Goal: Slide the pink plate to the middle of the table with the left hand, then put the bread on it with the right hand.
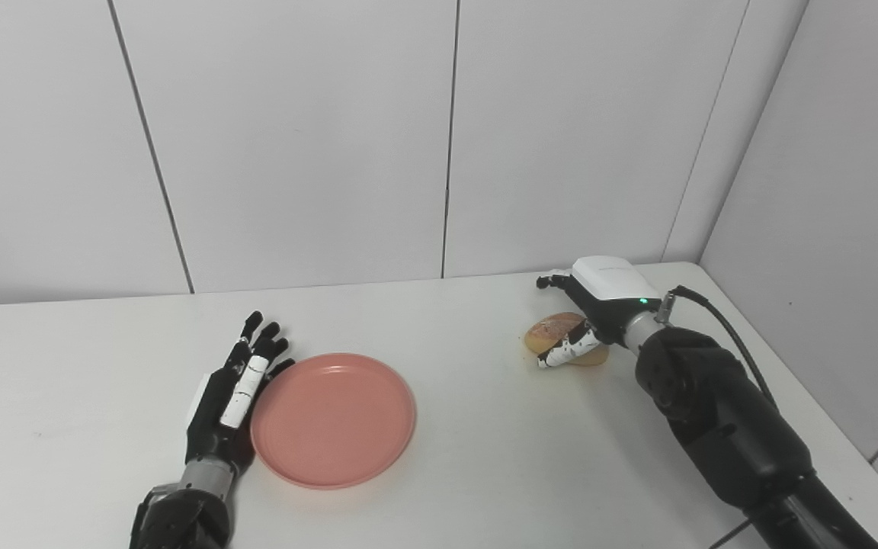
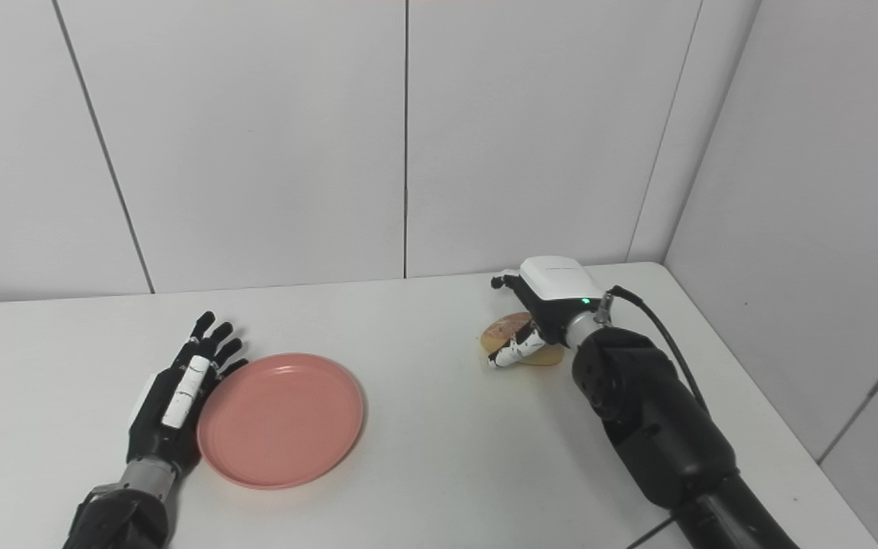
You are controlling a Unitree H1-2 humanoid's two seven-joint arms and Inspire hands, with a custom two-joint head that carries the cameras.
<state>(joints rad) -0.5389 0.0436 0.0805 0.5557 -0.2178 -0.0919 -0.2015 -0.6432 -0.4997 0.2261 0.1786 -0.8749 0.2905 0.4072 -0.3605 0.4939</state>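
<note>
A round pink plate lies flat on the white table, left of the middle. My left hand rests edge-on against the plate's left rim, fingers straight and apart, holding nothing. The bread, a brown bun, sits on the table at the right rear. My right hand lies over the bread from the right, its thumb curled along the bun's near side and its fingers on the far side. The bread still touches the table; part of it is hidden under the hand.
White wall panels close off the back of the table and a wall runs along its right edge. A black cable loops from my right wrist.
</note>
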